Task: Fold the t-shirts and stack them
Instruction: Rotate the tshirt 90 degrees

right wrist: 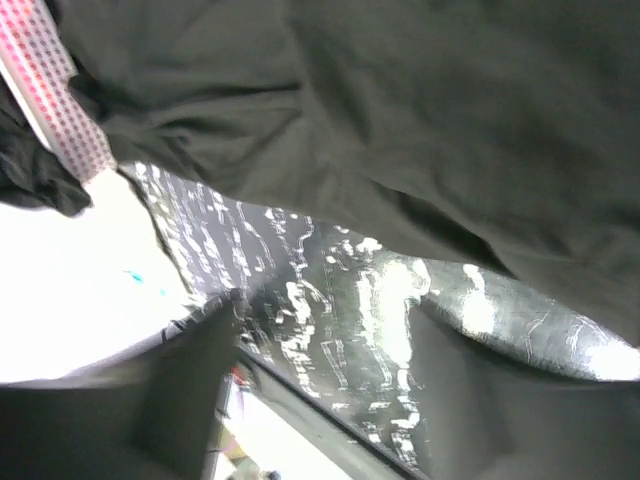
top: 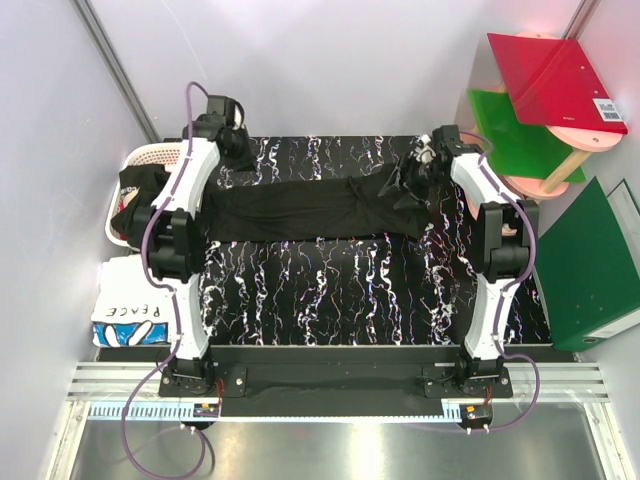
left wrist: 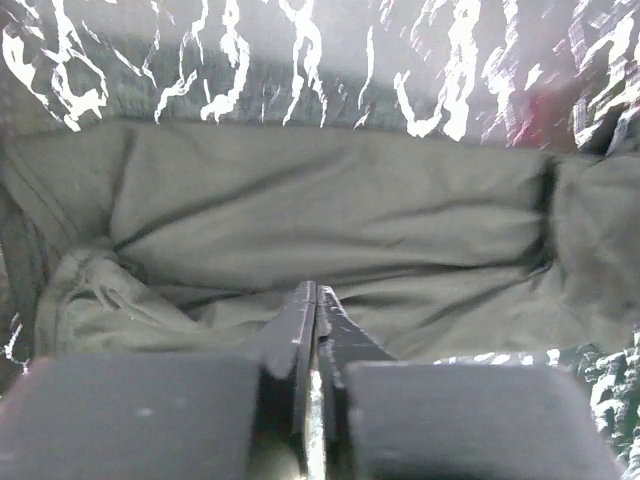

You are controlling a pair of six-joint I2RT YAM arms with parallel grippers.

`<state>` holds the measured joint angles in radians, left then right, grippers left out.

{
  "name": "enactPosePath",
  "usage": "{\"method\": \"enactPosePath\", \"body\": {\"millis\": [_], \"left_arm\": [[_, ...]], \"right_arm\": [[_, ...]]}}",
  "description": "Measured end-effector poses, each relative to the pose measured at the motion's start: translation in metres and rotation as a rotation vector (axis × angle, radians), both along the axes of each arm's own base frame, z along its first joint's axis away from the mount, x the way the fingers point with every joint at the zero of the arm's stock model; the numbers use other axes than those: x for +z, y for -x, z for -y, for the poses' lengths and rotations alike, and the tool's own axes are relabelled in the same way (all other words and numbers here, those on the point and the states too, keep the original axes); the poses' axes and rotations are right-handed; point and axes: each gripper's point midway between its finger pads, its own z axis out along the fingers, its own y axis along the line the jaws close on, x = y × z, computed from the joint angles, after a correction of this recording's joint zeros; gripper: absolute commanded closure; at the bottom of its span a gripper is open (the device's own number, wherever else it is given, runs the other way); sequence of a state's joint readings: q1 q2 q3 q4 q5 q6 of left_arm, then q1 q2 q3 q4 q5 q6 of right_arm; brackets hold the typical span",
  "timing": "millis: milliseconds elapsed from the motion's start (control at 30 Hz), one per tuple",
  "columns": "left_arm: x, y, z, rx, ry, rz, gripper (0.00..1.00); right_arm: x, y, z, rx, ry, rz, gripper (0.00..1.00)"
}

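Black shirt (top: 300,210) lies pulled out in a long creased band across the far half of the mat (top: 330,290), running from its left edge almost to its right edge. The left gripper (left wrist: 315,300) sits at the band's left end, near the mat's far left corner, with its fingers pressed tight together. The tips are raised above a rumpled fold of the cloth, and none of it is caught between them. The right gripper (right wrist: 340,390) is at the bunched right end, near the mat's far right corner. Its fingers are spread wide with only the mat showing between them and nothing in its hold, and the cloth lies just beyond the tips. Off the mat's left edge, toward the far end, stands a white basket (top: 150,155) with black and red cloth heaped in it. Nearer along that same edge lies a folded white shirt (top: 130,315) lettered PEACE.
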<state>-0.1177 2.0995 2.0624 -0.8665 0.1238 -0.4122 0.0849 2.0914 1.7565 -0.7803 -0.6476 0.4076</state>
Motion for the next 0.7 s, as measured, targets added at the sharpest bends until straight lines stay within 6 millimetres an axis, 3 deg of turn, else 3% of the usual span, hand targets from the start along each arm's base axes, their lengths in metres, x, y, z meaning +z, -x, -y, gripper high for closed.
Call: {"method": "enactPosePath", "body": {"millis": [133,200,300,400,500,700], "left_arm": [[-0.038,0.002,-0.002,-0.017,-0.092,-0.107,1.0],[-0.069,0.01,-0.007,-0.016,-0.146,-0.194,1.0],[-0.105,0.027,-0.019,-0.007,-0.213,-0.321,1.0],[-0.119,0.038,-0.028,0.0,-0.26,-0.388,1.0],[-0.122,0.045,-0.039,0.012,-0.317,-0.424,1.0],[-0.135,0.044,-0.053,0.034,-0.397,-0.458,1.0]], "right_arm": [[0.004,-0.008,-0.029,0.085,0.06,0.026,1.0],[0.0,-0.015,-0.058,0.161,0.128,0.069,1.0],[-0.016,-0.004,-0.093,0.249,0.183,0.059,1.0],[-0.044,0.012,-0.114,0.319,0.249,-0.003,1.0],[-0.071,0.022,-0.107,0.329,0.313,-0.081,1.0],[-0.105,0.032,-0.06,0.28,0.51,-0.22,1.0]]}}
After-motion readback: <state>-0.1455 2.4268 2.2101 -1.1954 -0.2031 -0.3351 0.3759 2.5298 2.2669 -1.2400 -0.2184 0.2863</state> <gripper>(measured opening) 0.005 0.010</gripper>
